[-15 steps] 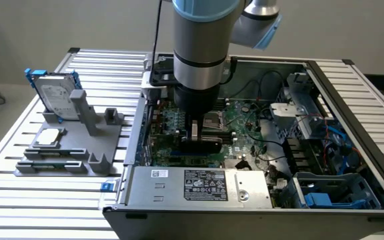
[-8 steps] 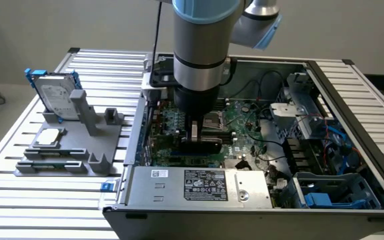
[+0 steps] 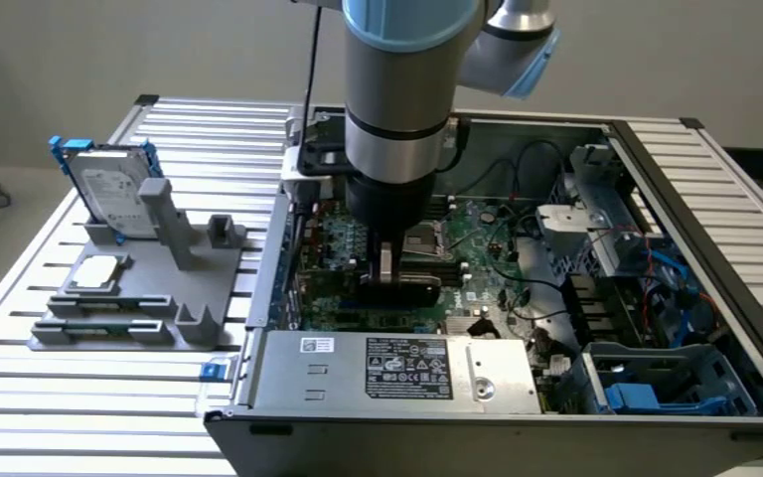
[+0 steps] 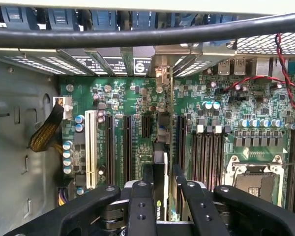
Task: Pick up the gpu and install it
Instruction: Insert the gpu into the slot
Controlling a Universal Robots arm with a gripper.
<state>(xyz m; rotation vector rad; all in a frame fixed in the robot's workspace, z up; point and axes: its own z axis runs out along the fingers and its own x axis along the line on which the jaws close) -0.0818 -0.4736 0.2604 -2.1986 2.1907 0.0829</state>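
Now, one claw [image 4: 163, 173] clamped on one gpu [image 4: 160, 160], edge-on over one motherboard [image 4: 221, 108], one hard drive [image 3: 110, 194] upright outside.

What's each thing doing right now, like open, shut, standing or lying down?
gripper: shut on the gpu.
gpu: on edge, held over the motherboard.
hard drive: standing upright in the grey stand.
square module: lying flat on the stand.
computer case: open.

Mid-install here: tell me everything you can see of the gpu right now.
The gpu appears edge-on: a thin card with a black face bearing a small logo. It stands upright, clamped by the gripper, inside the open computer case, above the expansion slots of the motherboard. Whether it is seated in a slot cannot be told.
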